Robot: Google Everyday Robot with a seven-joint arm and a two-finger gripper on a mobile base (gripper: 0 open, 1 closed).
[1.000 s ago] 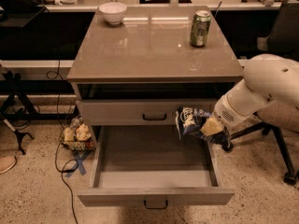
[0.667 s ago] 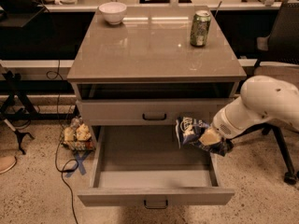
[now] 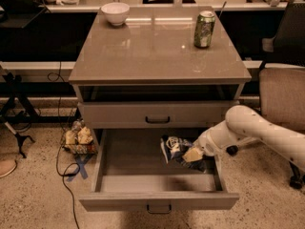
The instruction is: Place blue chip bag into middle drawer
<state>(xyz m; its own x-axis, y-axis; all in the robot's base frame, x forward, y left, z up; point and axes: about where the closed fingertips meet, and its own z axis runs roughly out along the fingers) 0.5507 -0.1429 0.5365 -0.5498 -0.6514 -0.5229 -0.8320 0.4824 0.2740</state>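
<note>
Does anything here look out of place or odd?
A heap of what look like snack packets lies on the floor left of the cabinet. The gripper is at the blue chip bag in the open middle drawer.

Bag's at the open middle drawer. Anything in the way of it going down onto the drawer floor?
Nothing visible. The gripper holds the blue chip bag over the right half of the open middle drawer, and the drawer floor showing around it is bare. The spot directly under the bag is hidden.

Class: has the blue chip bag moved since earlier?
Yes. The blue chip bag went down-left, from the upper drawer front into the middle drawer; gripper beside it.
</note>
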